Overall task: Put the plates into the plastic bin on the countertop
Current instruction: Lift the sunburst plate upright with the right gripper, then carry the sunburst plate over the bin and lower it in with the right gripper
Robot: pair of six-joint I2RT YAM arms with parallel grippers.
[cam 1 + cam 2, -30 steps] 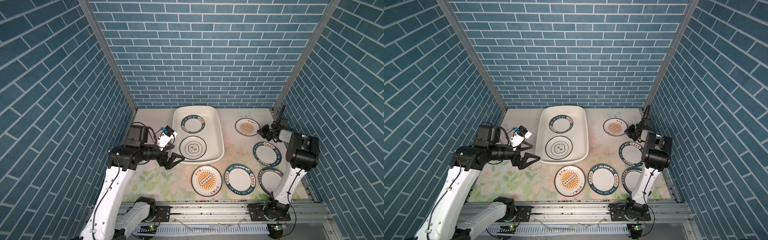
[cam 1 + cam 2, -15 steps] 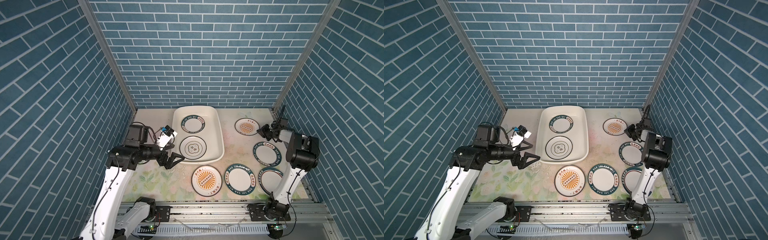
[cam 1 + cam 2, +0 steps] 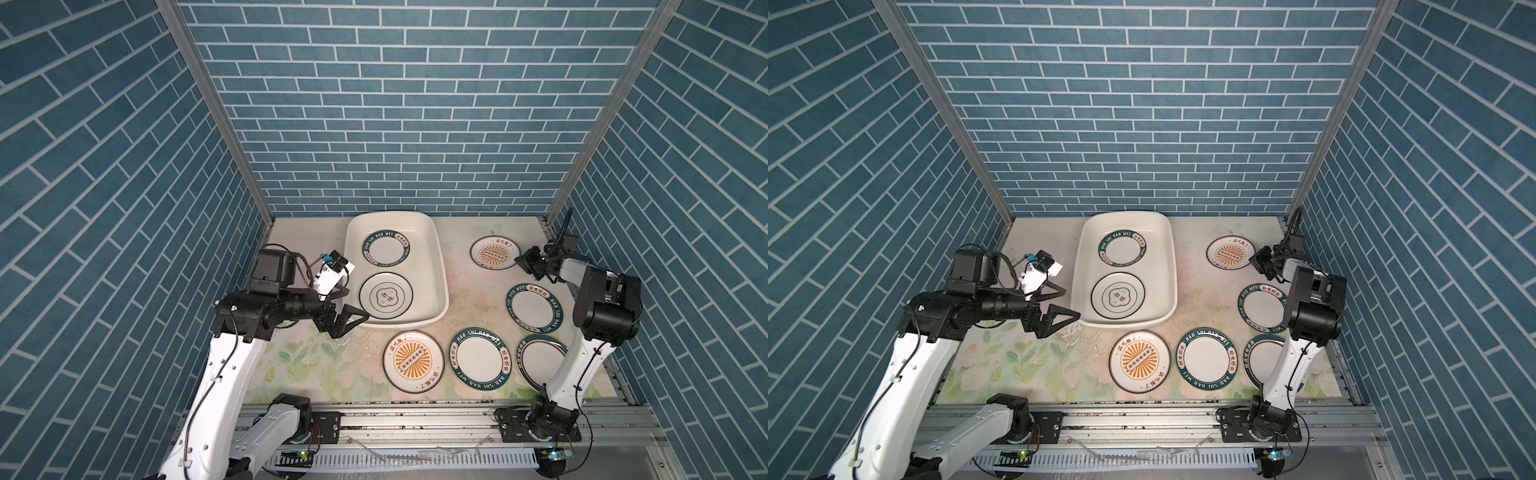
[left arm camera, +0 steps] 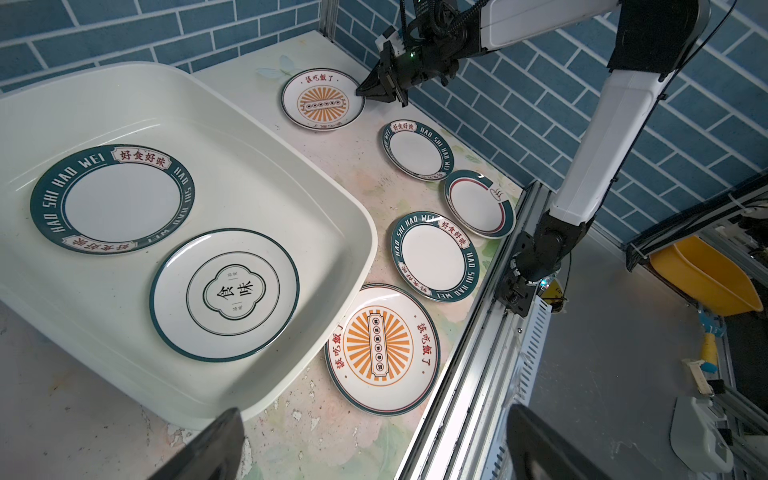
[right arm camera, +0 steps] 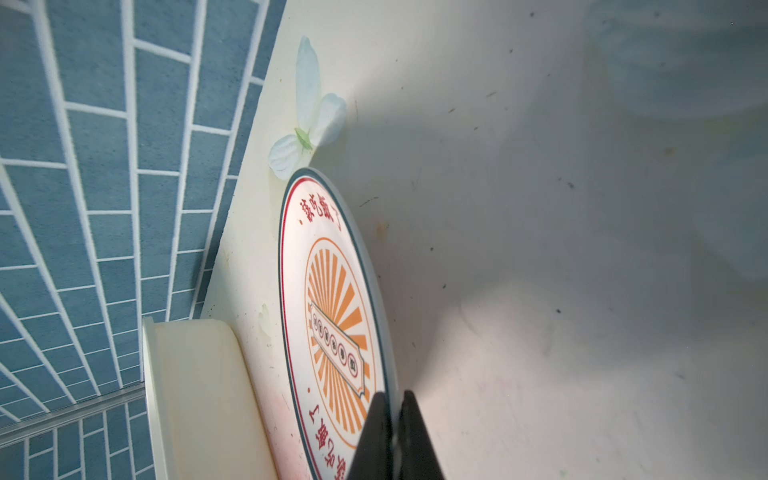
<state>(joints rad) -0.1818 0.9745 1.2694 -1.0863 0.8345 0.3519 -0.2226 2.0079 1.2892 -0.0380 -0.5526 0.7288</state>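
Bin (image 3: 424,270) holds two plates (image 3: 386,252); left end effector (image 3: 357,304) apart, right end effector (image 3: 520,262) clamps plate (image 3: 494,252).

both top views looked steeply down from high onto the whole bench (image 3: 316,365) (nearly identical scenes). the left wrist view faced across the plastic bin (image 4: 257,158) toward the right arm (image 4: 606,124); the right wrist view hugged a sunburst plate (image 5: 332,291) all views shared.

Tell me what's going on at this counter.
Plates are being loaded into the plastic bin. A lettered-rim plate and a cloud-emblem plate already lie inside it. The right claw is shut on the rim of the far sunburst plate, one of five on the countertop. The left claw hangs open and empty by the bin's near corner.
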